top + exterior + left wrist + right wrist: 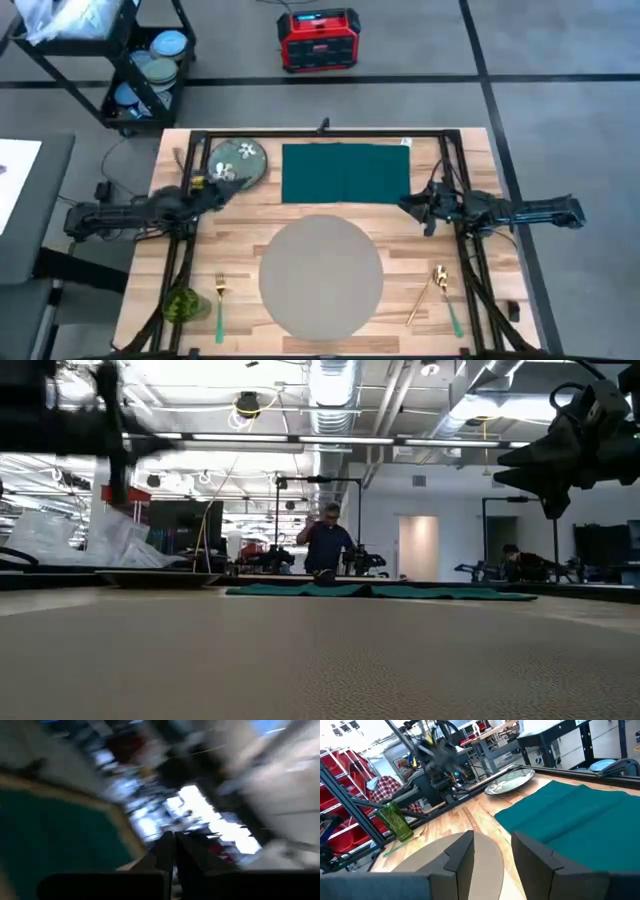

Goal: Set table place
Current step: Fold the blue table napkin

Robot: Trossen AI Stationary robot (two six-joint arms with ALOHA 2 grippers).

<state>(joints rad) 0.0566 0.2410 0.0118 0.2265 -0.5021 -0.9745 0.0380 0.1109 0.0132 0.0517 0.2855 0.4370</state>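
While the grey round placemat (321, 276) lies bare at the near centre of the table (250, 215) | left gripper (222, 187) beside green floral plate (238, 163); fingers pressed together, empty | right gripper (418, 207) near teal napkin (345, 173); fingers parted, empty | no legible writing

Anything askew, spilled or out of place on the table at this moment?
Nothing is spilled or damaged. The setting is simply unassembled: the green plate and teal napkin lie at the table's far edge, off the bare grey placemat. The left gripper is by the plate.
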